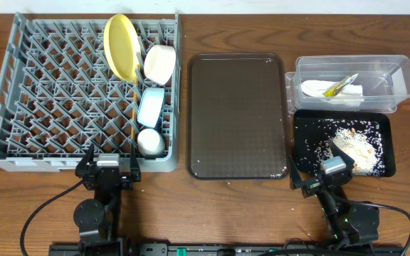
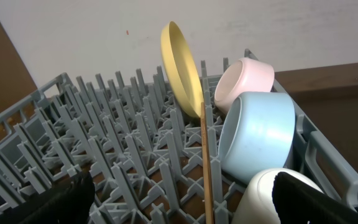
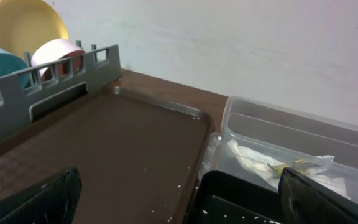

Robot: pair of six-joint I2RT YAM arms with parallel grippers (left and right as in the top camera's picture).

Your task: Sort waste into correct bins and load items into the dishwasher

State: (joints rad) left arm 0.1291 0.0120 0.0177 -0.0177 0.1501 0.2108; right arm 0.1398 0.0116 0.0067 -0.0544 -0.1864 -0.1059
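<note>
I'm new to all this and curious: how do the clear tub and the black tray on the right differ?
The clear tub is see-through and deeper; the black tray is opaque and shallow. The clear tub holds a white napkin and a sachet wrapper; the black tray holds rice-like scraps. Both are rectangular, with similar footprints.

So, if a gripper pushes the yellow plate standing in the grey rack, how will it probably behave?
The yellow plate stands tilted on its edge between pegs of the grey dish rack, so a sideways push would probably tip it; being round, it might roll. It looks thin and smooth: likely light, possibly slippery.
</note>
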